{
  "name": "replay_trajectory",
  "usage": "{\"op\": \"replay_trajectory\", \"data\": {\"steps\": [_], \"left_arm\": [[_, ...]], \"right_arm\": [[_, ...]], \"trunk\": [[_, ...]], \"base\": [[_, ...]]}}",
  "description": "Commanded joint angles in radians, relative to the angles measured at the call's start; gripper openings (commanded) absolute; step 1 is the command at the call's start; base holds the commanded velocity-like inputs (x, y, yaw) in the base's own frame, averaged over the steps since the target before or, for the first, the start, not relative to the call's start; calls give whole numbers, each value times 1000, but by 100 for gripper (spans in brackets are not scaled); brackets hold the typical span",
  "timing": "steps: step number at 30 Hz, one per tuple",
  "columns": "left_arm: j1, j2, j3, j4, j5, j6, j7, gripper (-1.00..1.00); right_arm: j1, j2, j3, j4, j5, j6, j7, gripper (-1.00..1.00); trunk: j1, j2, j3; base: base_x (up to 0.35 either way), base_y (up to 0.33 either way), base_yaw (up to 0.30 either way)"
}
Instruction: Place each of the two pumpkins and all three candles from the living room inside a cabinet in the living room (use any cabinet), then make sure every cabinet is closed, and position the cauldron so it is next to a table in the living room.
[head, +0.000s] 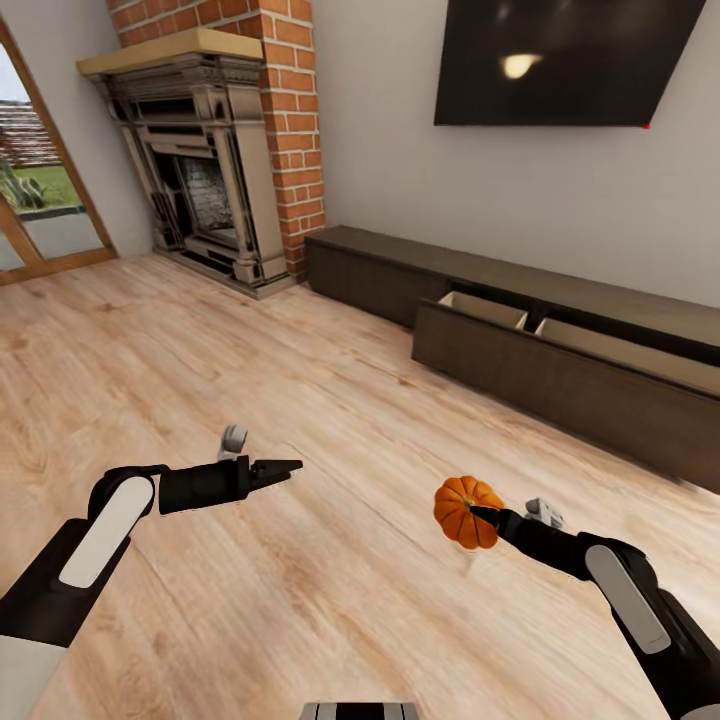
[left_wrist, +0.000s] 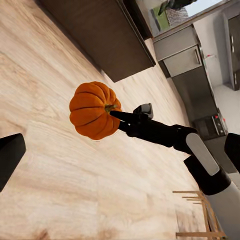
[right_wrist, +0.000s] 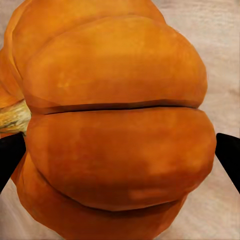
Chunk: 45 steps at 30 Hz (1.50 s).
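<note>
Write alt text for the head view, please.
The right gripper holds an orange pumpkin above the wood floor; the left gripper is empty, jaws wide open. Behind, the low dark cabinet has its drawer pulled open.

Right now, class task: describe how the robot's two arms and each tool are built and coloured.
Both arms are glossy black with rounded white panels on the forearm links. Each ends in a slim black tool, the left tool and the right tool, with tapering dark fingers. A small grey block sits atop each wrist.
</note>
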<state>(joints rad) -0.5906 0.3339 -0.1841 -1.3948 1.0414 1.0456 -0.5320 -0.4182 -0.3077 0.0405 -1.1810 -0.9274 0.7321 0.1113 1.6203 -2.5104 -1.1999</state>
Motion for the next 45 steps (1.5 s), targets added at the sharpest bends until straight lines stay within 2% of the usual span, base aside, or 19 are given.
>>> {"op": "replay_trajectory", "data": {"steps": [1,11,45], "left_arm": [[-1,0,-1,0,-4,2,-6,100],[-1,0,-1,0,-4,2,-6,100],[-1,0,-1,2,-4,2,-6,100]], "right_arm": [[-1,-1,0,-1,-4,3,4,-100],[-1,-1,0,-2,-4,3,4,-100],[-1,1,5,0,-4,3,4,-100]], "trunk": [[0,0,-1],[0,0,-1],[0,0,-1]], "base": [[338,0,66],[338,0,78],[338,0,284]]}}
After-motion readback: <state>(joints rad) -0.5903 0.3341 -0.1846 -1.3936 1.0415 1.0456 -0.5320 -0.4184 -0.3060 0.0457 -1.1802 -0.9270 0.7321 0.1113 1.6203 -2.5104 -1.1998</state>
